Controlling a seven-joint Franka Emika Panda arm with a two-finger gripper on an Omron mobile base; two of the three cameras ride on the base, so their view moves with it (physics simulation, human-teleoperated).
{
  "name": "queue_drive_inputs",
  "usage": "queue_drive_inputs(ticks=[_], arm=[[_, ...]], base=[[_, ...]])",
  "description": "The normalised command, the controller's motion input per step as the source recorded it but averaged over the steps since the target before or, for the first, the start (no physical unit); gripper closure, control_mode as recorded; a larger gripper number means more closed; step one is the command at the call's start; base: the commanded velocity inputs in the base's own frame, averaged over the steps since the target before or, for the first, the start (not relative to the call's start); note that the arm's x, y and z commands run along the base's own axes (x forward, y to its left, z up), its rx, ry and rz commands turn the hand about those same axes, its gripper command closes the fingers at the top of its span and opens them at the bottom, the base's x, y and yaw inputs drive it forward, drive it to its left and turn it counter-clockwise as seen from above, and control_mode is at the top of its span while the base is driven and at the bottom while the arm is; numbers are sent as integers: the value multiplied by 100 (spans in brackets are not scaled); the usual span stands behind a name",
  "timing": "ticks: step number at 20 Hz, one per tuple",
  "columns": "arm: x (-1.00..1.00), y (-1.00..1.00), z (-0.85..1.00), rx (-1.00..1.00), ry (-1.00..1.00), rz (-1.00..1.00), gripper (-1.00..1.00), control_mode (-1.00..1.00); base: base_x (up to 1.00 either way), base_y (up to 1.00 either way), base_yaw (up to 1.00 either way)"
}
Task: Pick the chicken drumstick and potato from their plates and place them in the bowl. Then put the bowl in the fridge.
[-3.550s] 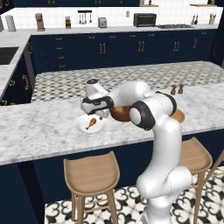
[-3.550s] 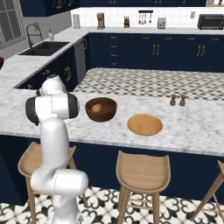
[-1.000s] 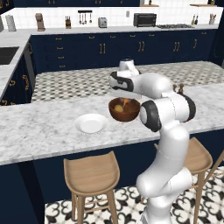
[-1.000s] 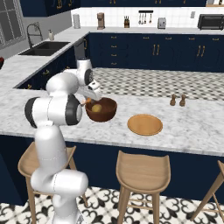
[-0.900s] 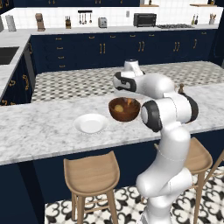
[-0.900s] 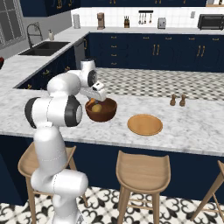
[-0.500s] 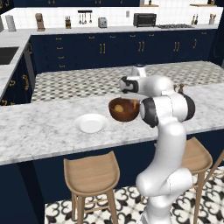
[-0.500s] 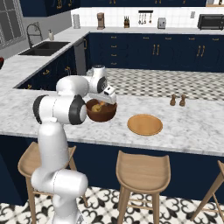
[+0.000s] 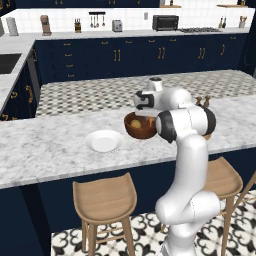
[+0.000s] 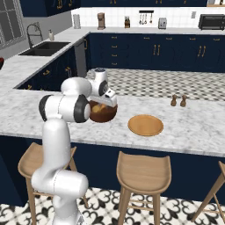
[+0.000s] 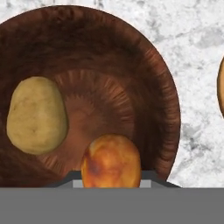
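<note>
Gripper (image 9: 138, 113): closed on the chicken drumstick (image 11: 111, 161), held above the bowl (image 11: 159, 94).
Potato (image 11: 36, 114): already lying in the bowl.
Plates: white plate (image 9: 103, 141) and wooden plate (image 10: 145, 125) both bare, on the marble counter (image 9: 45, 150) either side of the bowl.
Left to do: release the drumstick, then carry the bowl to the fridge.
Surroundings: two shakers (image 10: 178, 101) beyond the wooden plate; stools (image 10: 143, 171) below; nothing blocks the drop.

I note a deep dark reddish-brown wooden bowl (image 11: 131, 65) with ringed grain, a yellowish-tan round potato (image 11: 37, 114), and an orange-brown glossy chicken drumstick (image 11: 111, 161). The white-and-grey marbled desk (image 9: 45, 150) carries a glossy white round plate (image 9: 103, 141) and a flat light-brown wooden plate (image 10: 145, 125). Cabinets (image 10: 132, 52) are navy.
</note>
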Motion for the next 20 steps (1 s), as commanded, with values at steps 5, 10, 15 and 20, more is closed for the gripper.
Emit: queue_drive_inputs(ticks=[5, 10, 15, 20], arm=[[0, 0, -9, 0, 0, 0, -100, -100], [0, -5, 0, 1, 0, 0, -100, -100], [-12, -11, 39, 5, 0, 0, -100, -100], [-59, -35, 38, 8, 0, 0, -100, -100]], base=[[0, 0, 0], [0, 0, 0], [0, 0, 0], [0, 0, 0]])
